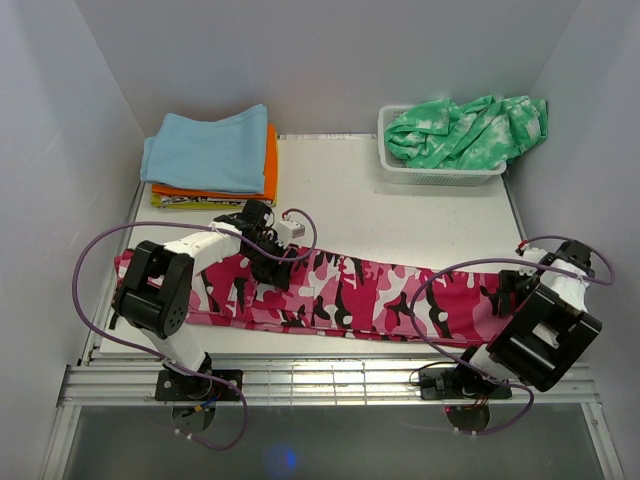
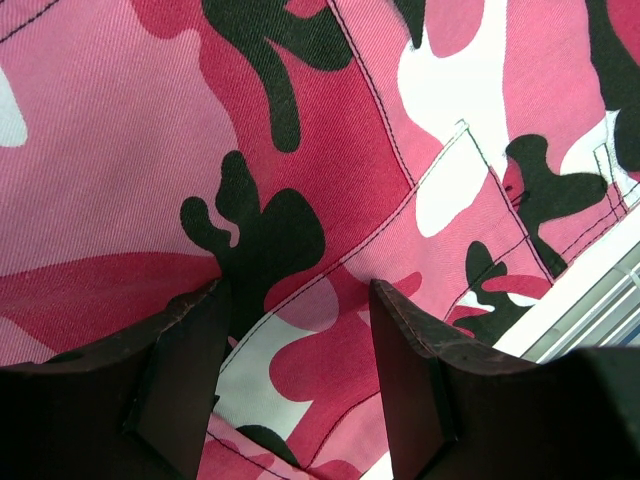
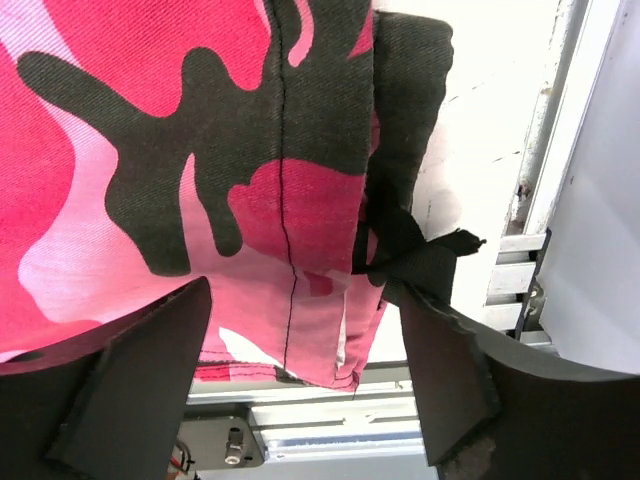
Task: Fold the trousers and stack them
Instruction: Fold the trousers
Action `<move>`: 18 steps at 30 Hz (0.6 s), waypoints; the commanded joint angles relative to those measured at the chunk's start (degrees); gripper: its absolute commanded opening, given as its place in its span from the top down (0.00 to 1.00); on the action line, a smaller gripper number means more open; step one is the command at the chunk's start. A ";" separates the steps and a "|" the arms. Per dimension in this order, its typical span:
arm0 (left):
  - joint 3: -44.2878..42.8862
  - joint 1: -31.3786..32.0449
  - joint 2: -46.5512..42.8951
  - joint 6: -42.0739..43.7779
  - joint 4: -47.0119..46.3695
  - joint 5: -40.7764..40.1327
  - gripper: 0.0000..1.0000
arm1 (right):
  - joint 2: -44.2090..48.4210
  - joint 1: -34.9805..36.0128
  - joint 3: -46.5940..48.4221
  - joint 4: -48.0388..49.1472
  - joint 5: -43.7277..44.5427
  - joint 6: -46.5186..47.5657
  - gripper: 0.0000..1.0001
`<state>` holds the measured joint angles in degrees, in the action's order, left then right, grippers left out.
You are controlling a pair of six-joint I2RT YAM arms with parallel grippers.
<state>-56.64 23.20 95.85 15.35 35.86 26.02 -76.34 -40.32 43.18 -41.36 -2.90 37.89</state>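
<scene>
The pink camouflage trousers (image 1: 380, 300) lie stretched left to right along the front of the white table (image 1: 400, 215). My left gripper (image 1: 272, 268) is low over their left part. In the left wrist view its fingers stand open (image 2: 297, 300), tips down on the cloth (image 2: 120, 150) beside a stitched pocket seam. My right gripper (image 1: 512, 285) hovers at the trousers' right end. In the right wrist view it is open (image 3: 300, 300) on either side of the hem (image 3: 320, 350), which hangs past the table edge. A black strap (image 3: 425, 262) lies by the right finger.
A folded stack, light blue over orange over yellow (image 1: 210, 150), sits at the back left. A white basket (image 1: 440, 172) with a green-and-white tie-dye garment (image 1: 465, 130) stands at the back right. A metal rail (image 1: 330, 380) runs along the near edge. Walls close in on both sides.
</scene>
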 commanded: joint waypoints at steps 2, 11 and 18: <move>-1.28 -0.09 0.21 -0.50 -0.26 1.31 0.31 | -0.82 -0.20 -1.69 1.73 0.00 0.34 0.22; -2.51 -0.09 1.00 -0.59 -0.08 1.31 0.32 | -9.79 -0.20 -0.03 0.59 -5.89 0.17 0.39; -2.07 -0.09 0.83 -0.41 0.09 0.96 0.32 | -9.54 -0.20 3.49 -2.84 -8.71 0.87 0.45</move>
<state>-57.19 23.20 96.36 14.96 35.92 26.15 -85.21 -40.88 46.46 -42.35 -4.67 38.09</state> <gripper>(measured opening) 0.681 0.533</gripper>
